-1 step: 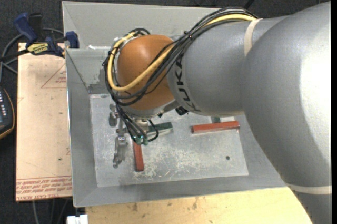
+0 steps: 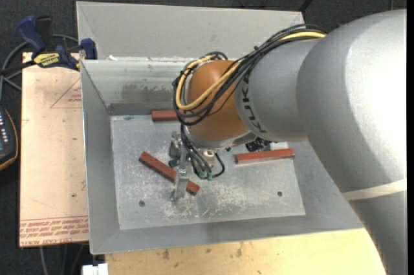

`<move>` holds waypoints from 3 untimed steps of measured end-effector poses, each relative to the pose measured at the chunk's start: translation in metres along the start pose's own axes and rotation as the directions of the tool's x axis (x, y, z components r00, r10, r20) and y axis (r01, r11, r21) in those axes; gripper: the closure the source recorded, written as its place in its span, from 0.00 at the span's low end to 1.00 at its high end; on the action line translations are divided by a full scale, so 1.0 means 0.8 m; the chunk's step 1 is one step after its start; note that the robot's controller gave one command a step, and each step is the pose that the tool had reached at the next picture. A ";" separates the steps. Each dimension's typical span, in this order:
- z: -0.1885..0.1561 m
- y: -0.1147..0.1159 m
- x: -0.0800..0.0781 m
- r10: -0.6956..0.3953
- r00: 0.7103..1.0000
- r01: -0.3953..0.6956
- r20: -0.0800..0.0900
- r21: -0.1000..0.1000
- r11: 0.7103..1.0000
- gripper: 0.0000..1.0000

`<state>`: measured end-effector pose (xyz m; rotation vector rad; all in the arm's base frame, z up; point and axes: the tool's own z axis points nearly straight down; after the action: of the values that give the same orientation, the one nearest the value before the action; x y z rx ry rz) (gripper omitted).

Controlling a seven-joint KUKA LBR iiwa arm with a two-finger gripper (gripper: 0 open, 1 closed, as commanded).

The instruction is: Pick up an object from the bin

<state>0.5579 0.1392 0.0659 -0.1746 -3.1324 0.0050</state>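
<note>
1. The arm (image 2: 336,86) comes in from 3 o'clock, and its orange cover (image 2: 217,105), looped with yellow and black cables (image 2: 194,83), hangs over the middle of the bin (image 2: 259,199)
2. The gripper (image 2: 179,188) points down below the cover, low over the floor at about 8 o'clock from the floor's centre
3. Whether the gripper is open or closed, I cannot tell
4. A slanted bar (image 2: 155,164), reddish brown, runs from 10 o'clock to 4 o'clock under the gripper; its long part shows on the 10 o'clock side and a short end on the 4 o'clock side
5. Whether the gripper touches or grips this bar cannot be made out
6. A back bar (image 2: 163,115) of the same colour lies flat at 12 o'clock from the gripper, by the far wall
7. A right bar (image 2: 265,155) lies at 2 o'clock, well apart, near the arm
8. Pale grit (image 2: 226,201) is strewn over the floor round the gripper
</note>
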 end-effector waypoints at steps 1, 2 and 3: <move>-0.044 -0.033 -0.013 0.097 0.995 -0.097 0.007 -0.005 0.995 0.00; -0.042 -0.023 -0.007 0.256 0.967 -0.256 0.003 -0.006 0.967 0.00; -0.003 -0.031 -0.030 0.323 0.947 -0.323 0.002 -0.006 0.947 0.00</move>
<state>0.5791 0.1120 0.0686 -0.6851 -3.0658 -0.0020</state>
